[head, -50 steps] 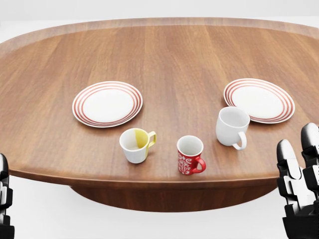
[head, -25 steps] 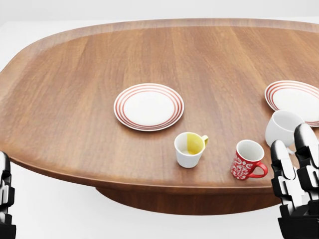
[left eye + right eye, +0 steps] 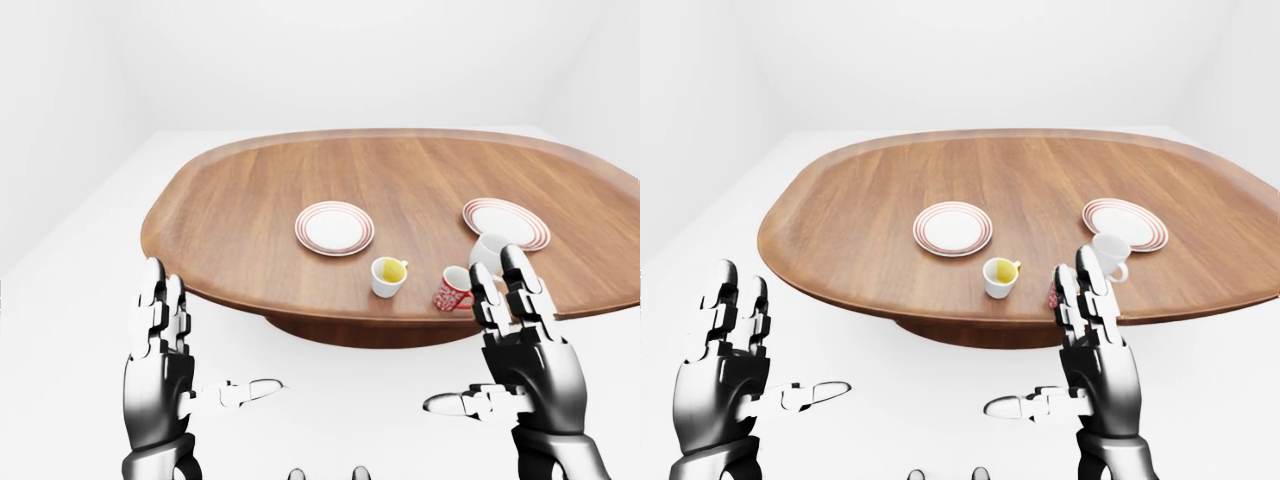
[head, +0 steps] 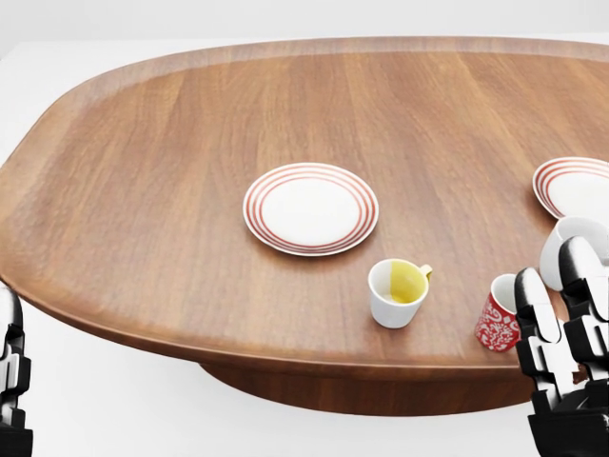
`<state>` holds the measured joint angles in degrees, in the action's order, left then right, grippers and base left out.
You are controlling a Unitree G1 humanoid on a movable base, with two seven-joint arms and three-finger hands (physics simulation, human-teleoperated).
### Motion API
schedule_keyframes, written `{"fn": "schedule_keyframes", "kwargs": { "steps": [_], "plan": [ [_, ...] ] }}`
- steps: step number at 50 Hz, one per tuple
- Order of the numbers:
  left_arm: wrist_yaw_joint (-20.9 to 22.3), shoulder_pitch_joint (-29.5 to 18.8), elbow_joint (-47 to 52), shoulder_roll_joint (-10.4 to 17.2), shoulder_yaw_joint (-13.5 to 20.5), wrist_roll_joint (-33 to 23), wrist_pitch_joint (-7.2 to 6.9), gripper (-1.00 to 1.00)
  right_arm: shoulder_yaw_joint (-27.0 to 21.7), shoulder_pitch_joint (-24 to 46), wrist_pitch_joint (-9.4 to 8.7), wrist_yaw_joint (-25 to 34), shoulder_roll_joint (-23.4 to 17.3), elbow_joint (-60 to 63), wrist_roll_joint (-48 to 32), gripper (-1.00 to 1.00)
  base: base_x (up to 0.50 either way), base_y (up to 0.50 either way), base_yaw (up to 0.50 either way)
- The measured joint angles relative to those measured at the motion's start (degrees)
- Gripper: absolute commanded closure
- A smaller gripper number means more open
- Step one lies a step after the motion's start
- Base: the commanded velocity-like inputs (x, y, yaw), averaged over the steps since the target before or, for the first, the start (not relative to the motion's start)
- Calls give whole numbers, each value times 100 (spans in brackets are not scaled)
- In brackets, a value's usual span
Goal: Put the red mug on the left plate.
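We observe an oval wooden table (image 4: 190,143) carrying two red-ringed plates and three mugs. In the head view, the left plate (image 4: 310,208) lies near the picture's centre, bare of any mug. The red mug (image 3: 452,290) stands upright on the table at about four o'clock from that plate, near the table's lower edge; in the head view it is partly covered by our right hand (image 3: 527,350). Between the left plate and the red mug stands a white mug with a yellow interior (image 4: 398,291), at five o'clock from the plate, handle toward two o'clock. A white mug (image 3: 1107,254) sits at one o'clock from the red mug, just beside the right plate (image 3: 505,222). Our right hand is raised off the table, fingers extended upward, thumb spread, holding nothing. Our left hand (image 3: 160,375) likewise stands spread and empty, well apart from the table's things.
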<state>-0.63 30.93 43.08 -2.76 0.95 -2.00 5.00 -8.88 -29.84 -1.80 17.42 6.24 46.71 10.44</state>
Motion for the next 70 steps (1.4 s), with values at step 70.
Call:
{"fn": "schedule_keyframes", "kwargs": {
  "steps": [70],
  "plan": [
    [-11,-5,-35,17,2,20,0,-100,278,-52,-6,45,-175,8,19,-100,50,13,0]
  ]
}}
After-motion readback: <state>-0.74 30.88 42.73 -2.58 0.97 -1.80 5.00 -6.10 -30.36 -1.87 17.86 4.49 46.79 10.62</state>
